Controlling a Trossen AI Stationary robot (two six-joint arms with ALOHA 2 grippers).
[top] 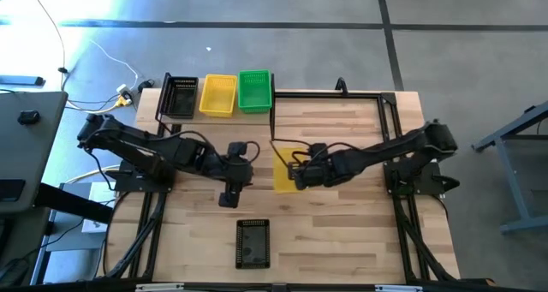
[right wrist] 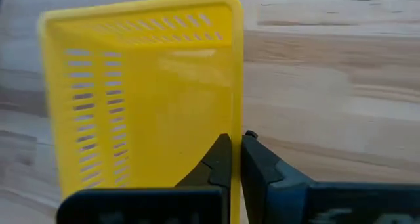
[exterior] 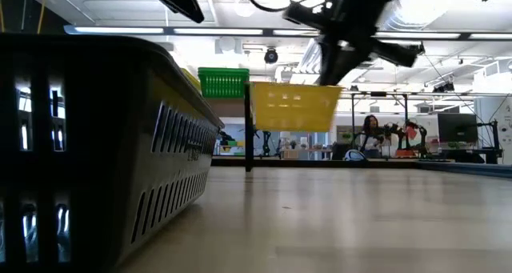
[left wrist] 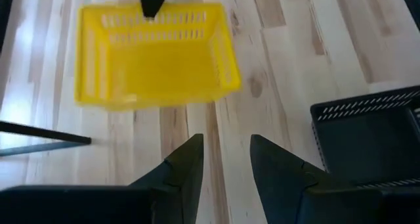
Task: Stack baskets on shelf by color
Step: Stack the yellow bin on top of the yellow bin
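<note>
Your right gripper (right wrist: 235, 159) pinches the yellow basket (right wrist: 141, 92) by its rim above mid-table; your left gripper (left wrist: 226, 159) hovers nearby, fingers apart, empty.

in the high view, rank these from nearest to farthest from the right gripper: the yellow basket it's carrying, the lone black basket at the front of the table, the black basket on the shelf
1. Carried yellow basket, pinched in the right gripper at table centre.
2. Lone black basket, near the table's front edge, left of the gripper.
3. Black basket on the shelf, far back left corner.
</note>
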